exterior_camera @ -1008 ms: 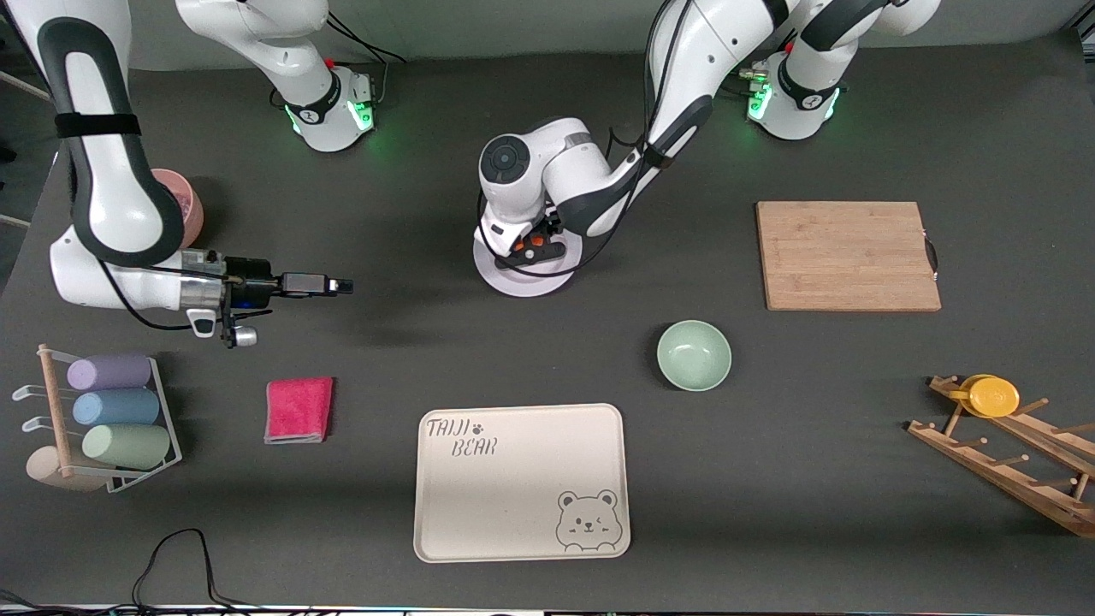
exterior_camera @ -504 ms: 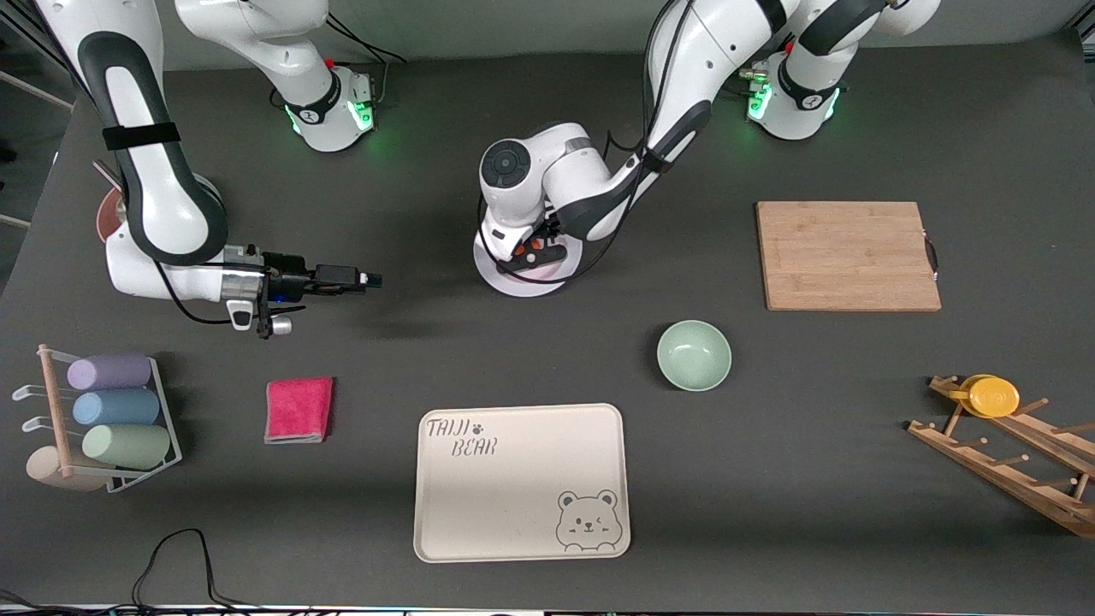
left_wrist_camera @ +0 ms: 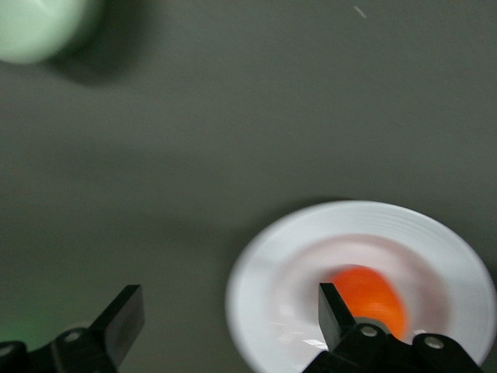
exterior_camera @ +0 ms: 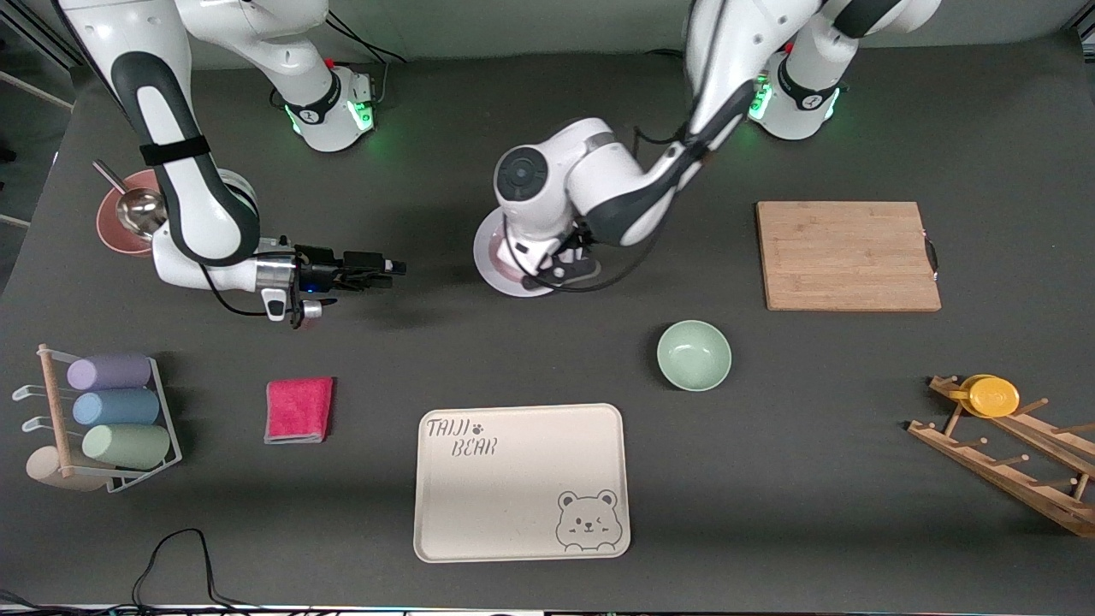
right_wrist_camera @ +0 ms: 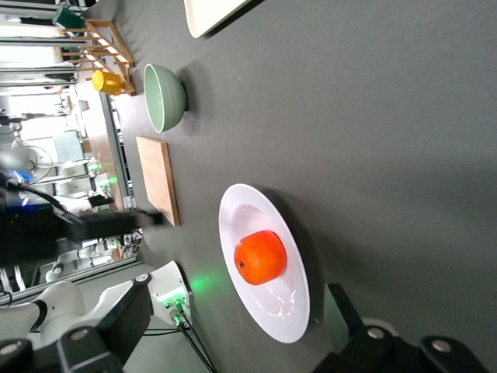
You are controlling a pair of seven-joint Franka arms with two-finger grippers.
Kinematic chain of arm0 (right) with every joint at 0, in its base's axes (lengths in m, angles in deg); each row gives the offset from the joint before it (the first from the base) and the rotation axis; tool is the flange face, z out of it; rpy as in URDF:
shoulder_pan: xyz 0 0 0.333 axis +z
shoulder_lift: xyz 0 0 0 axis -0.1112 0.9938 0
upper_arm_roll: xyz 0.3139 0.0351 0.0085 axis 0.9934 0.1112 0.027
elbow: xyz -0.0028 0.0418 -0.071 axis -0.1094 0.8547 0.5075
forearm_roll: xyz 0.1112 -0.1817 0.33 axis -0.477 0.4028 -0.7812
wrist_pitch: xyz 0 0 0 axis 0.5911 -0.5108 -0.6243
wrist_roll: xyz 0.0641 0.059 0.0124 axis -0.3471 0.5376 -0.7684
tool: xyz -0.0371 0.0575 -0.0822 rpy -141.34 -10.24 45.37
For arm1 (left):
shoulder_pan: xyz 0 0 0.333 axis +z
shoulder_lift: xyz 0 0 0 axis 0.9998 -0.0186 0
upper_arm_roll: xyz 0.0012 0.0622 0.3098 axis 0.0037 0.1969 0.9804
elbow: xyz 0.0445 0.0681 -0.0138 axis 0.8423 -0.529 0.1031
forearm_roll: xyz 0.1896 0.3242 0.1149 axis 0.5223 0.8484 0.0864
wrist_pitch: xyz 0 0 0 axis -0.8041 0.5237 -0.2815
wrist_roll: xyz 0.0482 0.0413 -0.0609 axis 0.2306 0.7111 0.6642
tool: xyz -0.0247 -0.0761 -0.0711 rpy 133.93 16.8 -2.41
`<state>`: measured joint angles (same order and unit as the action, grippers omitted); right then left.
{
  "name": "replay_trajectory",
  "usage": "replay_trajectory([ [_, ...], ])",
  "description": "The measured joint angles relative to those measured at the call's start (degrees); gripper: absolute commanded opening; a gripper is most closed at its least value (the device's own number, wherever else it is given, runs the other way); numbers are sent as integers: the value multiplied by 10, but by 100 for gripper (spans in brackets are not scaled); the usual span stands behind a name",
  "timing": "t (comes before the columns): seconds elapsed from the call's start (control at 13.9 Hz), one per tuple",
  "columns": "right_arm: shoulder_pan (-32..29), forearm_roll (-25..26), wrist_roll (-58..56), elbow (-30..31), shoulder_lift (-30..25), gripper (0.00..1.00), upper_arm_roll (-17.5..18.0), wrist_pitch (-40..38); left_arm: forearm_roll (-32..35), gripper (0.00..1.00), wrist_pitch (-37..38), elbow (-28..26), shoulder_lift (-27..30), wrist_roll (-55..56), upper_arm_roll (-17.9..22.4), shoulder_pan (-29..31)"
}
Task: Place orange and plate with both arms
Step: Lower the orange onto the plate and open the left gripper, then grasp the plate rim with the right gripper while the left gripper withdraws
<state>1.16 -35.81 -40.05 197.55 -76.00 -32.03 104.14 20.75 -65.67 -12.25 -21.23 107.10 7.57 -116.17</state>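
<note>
Both wrist views show the orange on the plate.

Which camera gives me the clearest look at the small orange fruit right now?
The right wrist view: the small round bright-orange fruit sits whole and sharp in the well of the glossy white plate. The left wrist view shows it blurred, partly hidden by a finger. In the front view the left arm hides it.

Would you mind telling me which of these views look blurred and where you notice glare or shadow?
Left wrist view: soft throughout, the orange and plate smeared. Right wrist view: crisp on the fruit, with glints in the plate's well and washed-out brightness off the table's end. Front view: evenly lit, the left arm slightly smeared, soft shadows under both arms.
</note>
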Motion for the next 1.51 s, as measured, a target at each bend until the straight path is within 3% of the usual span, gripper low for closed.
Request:
replay_trajectory([
  [0.43,91,-84,-36,4,37,100,1,84,-45,100,154,-1,124,-269,21,180],
  [0.72,121,-136,-102,25,49,100,0,99,-50,100,182,-9,191,-387,113,195],
  [1.15,122,-211,-222,44,90,100,-1,97,-64,100,178,-100,315,-498,226,203],
  [1.37,150,-259,-238,43,102,100,1,97,-64,100,178,-89,335,-551,214,274],
  [1.51,176,-290,-240,43,104,100,2,98,-64,100,199,-53,337,-572,209,301],
])
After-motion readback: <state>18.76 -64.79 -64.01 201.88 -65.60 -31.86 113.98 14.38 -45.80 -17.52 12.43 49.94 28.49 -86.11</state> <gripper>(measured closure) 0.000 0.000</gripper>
